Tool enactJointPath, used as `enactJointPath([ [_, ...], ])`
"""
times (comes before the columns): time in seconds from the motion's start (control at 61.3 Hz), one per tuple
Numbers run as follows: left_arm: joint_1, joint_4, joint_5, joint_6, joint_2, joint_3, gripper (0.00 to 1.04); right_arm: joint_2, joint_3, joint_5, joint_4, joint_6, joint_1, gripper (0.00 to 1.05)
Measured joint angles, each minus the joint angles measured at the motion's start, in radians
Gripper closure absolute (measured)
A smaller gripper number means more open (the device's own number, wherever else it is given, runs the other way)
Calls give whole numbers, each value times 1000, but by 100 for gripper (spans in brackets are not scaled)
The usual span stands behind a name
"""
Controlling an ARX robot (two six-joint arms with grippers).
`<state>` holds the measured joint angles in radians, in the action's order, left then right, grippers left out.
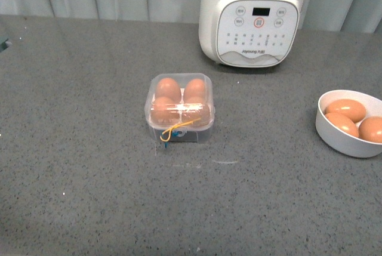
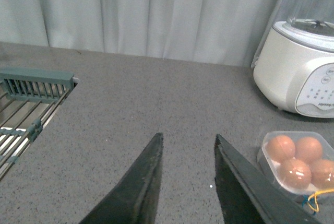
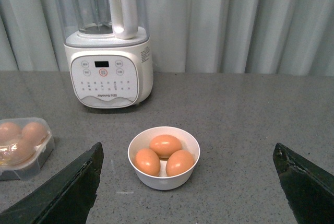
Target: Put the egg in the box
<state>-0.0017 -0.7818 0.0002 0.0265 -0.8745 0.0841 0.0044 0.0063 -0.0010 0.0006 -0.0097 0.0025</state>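
The box [image 1: 179,108] is a small clear case in the middle of the counter. Its lid is down over several orange-brown eggs and a yellow-and-blue cord [image 1: 173,130] hangs at its front. Three more eggs lie in a white bowl [image 1: 334,136] at the right; one egg [image 3: 165,144] rests at the back of it. My right gripper [image 3: 187,145] is open wide, above and in front of the bowl [image 3: 164,182], holding nothing. My left gripper [image 2: 188,136] is open over bare counter, left of the box [image 2: 297,161]. Neither arm shows in the front view.
A white blender [image 1: 253,17] stands at the back of the counter, behind the box. A metal dish rack [image 2: 26,109] with a green frame sits at the far left. Grey curtains hang behind the counter.
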Motion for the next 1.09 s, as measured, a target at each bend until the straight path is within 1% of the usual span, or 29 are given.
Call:
enactJointPath([
  [0.049,0,-38,0,-6,8,-39,87,0,0,0,0,0,0,9],
  [0.082,0,-23,0,-8,24,-52,94,0,0,0,0,0,0,9],
  [0.098,0,-5,-1,-8,43,-59,99,0,0,0,0,0,0,9],
  [0.114,0,7,0,-6,57,-62,101,0,0,0,0,0,0,9],
  [0.653,0,354,0,-19,447,-75,101,0,0,0,0,0,0,9],
  [1.094,0,531,0,-19,628,-75,101,0,0,0,0,0,0,9],
])
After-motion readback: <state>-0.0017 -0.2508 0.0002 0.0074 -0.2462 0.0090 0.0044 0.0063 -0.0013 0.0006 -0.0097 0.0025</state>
